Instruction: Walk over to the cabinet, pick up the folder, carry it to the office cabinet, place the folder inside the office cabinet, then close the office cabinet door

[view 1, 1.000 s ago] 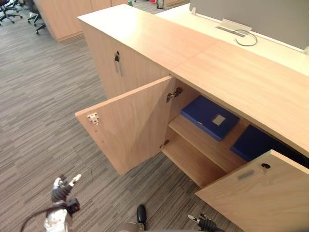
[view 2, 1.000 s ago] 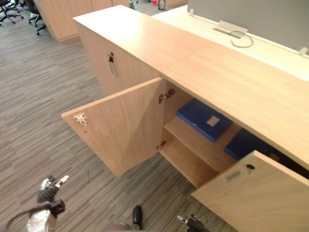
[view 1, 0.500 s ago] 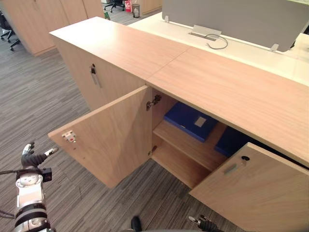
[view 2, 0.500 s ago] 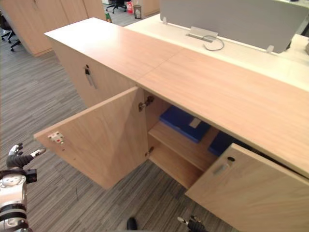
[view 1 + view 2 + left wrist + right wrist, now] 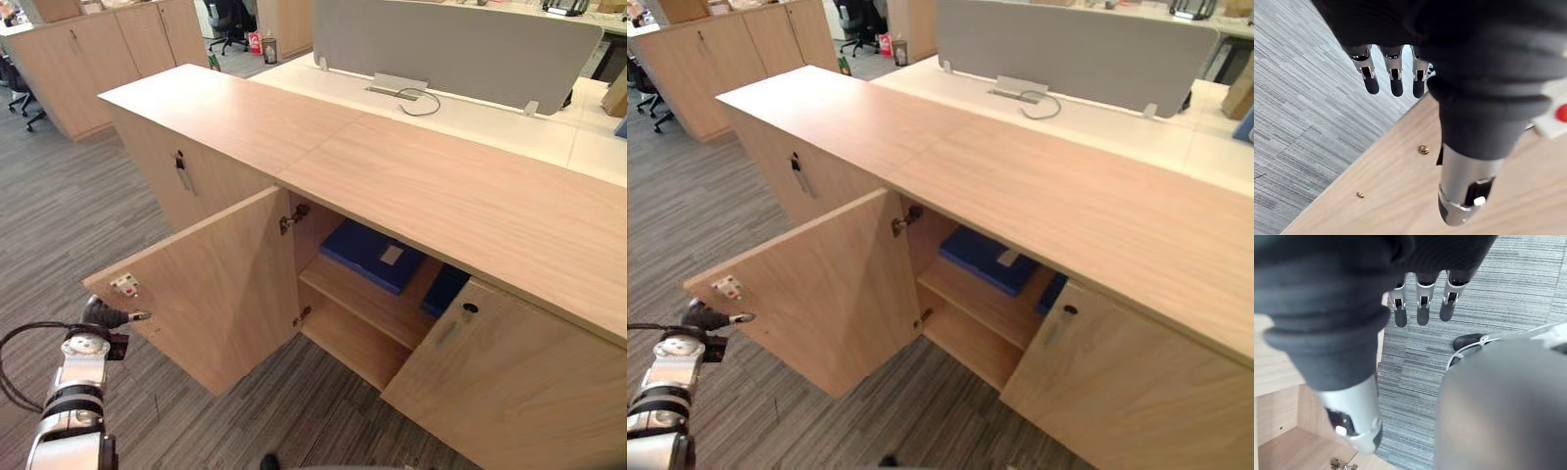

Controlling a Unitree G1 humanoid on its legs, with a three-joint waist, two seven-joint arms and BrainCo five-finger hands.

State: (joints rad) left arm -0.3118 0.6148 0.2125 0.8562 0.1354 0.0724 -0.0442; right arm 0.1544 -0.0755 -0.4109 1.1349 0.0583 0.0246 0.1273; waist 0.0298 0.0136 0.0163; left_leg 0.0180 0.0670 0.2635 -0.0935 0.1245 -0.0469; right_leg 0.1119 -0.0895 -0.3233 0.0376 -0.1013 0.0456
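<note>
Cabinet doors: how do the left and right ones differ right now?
The left door is swung wide, showing its inner face with a white catch; the right door is only ajar, showing its outer face with a lock. The left hand is by the left door's free edge, far from the right door. Both are the same light wood.

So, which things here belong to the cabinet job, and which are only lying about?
Job: office cabinet, open left door, open right door, labelled blue folder on its shelf, left hand by the left door, right hand.
Lying about: grey desk divider, desk cable flap, office chair.
</note>
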